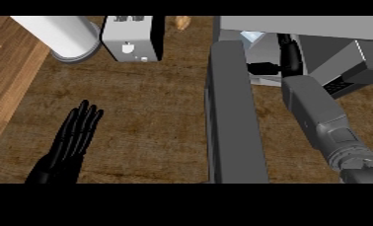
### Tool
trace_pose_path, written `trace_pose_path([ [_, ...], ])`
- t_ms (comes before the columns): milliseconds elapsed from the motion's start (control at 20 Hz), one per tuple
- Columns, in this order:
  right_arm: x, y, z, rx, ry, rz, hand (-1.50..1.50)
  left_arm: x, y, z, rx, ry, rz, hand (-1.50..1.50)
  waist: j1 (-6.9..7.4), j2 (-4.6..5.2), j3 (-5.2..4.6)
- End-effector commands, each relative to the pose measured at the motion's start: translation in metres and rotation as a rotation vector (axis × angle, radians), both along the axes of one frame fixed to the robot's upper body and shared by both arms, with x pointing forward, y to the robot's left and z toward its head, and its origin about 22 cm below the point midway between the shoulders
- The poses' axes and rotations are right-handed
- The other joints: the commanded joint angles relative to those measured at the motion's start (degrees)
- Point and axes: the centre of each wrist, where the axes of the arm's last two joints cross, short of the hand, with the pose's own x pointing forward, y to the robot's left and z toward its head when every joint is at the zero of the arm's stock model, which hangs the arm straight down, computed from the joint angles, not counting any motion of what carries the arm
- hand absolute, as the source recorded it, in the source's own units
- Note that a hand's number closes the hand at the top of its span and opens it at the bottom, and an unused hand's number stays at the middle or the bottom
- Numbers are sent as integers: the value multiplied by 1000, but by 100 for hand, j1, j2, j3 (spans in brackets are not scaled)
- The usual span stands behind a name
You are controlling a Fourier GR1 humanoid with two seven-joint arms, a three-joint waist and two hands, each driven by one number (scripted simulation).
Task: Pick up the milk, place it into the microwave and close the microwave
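At the lower left the left hand (71, 138) is resting on the wooden counter (153, 96), fingers straight and together, holding nothing. Above it a white cylinder (62, 35) and a white box (132, 40) are standing at the back; no writing is showing on either. Right of them the microwave door (233, 121) is hanging open, its long axis running away from the robot. Past it, inside the microwave (291, 22), a pale blue-white corner, probably the milk (252, 36), is sitting just left of the right hand (290, 55), whose grip I cannot tell. The right arm is lying nearer the door than the left hand; no label is readable
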Motion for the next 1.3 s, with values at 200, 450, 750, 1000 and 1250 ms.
trace_pose_path([
  [200,-25,5,-39,151,6,118,-150,15,-7,-12,-4,52,-93,-150,-214,-88,-9],
  [450,-27,20,-43,209,2,158,-150,28,-17,-16,77,45,-188,-150,-343,-164,-17],
  [750,-57,-4,-75,194,2,171,-150,50,-43,-31,159,57,-285,150,-482,-221,-24],
  [1000,-73,-22,-84,209,-13,221,-150,58,-66,-41,153,133,-298,150,-659,-293,-37],
  [1250,-107,-34,-105,201,-9,213,-150,65,-65,-58,277,148,-334,150,-674,-294,-38],
])
